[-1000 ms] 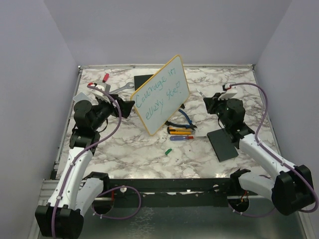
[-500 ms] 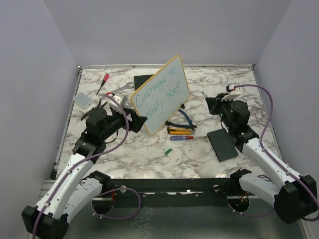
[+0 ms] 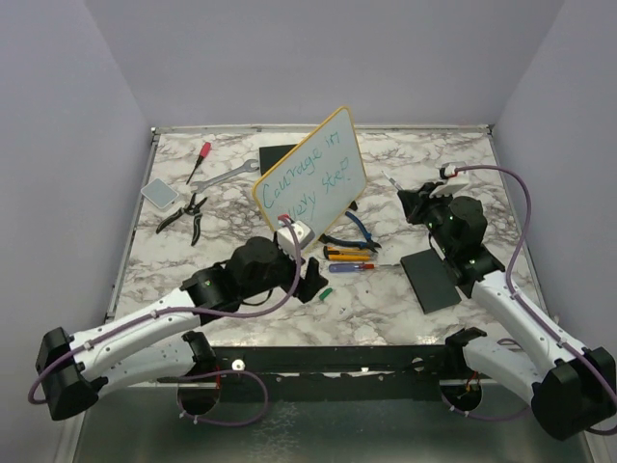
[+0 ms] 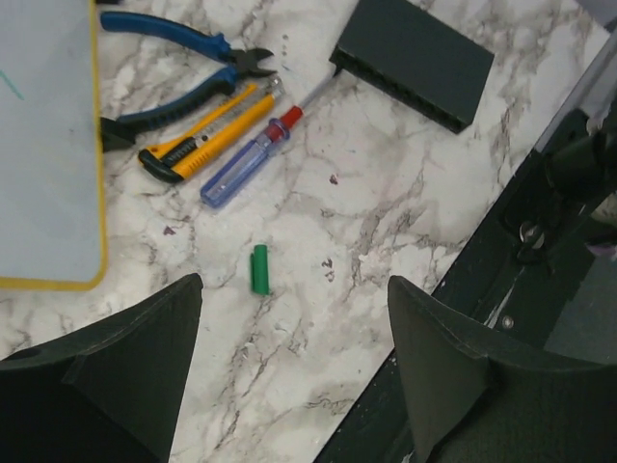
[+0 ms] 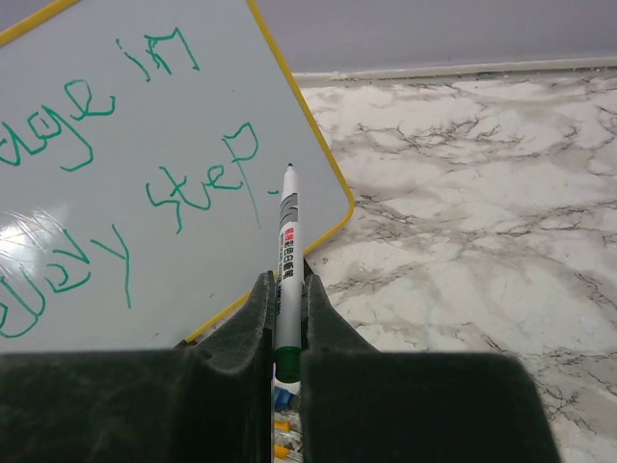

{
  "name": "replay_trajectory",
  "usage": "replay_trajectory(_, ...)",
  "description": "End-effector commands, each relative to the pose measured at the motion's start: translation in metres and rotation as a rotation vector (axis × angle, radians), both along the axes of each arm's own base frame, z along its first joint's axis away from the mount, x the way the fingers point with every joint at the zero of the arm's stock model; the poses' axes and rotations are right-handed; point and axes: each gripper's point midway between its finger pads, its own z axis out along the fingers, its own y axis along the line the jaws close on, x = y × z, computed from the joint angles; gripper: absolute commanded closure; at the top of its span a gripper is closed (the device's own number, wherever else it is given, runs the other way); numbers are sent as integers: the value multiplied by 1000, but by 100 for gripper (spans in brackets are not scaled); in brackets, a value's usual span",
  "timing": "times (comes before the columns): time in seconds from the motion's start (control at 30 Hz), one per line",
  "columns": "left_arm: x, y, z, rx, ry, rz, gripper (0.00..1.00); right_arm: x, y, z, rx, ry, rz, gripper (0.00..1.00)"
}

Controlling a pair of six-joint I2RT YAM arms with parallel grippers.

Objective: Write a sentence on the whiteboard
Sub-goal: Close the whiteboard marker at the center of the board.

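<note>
Left gripper, jaws wide and empty, hangs over the green cap; right gripper pinches the marker, facing the whiteboard.

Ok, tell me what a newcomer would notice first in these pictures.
The whiteboard stands tilted at mid-table, with the sentence written across it in teal cursive. The right gripper is shut on a marker, whose tip sits close to the board's right rim. The left gripper hangs open above a small green cap on the table, near its front.
</note>
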Motion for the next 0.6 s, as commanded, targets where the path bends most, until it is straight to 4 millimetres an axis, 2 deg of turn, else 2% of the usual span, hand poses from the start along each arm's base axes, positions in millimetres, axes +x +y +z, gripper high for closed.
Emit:
replay_trajectory(0.0,-5,-10,-40,121,-32,32,25,-8,1,-7,-2,19,23,99)
replay_trajectory(0.1,-8,-19,-70,174,-2,2,30,-10,2,-9,1,26,31,99)
replay_trajectory(0.2,-13,-31,-91,209,15,-32,33,-12,3,-12,-1,40,38,100)
replay_trajectory(0.3,-7,-36,-103,235,10,1,40,-15,3,-13,1,42,41,99)
replay_trajectory(0.43,-2,-52,-108,221,-4,-16,41,-17,2,-15,2,47,43,100)
replay_trajectory(0.57,0,-58,-128,280,14,-28,44,-18,2,-16,-3,53,43,99)
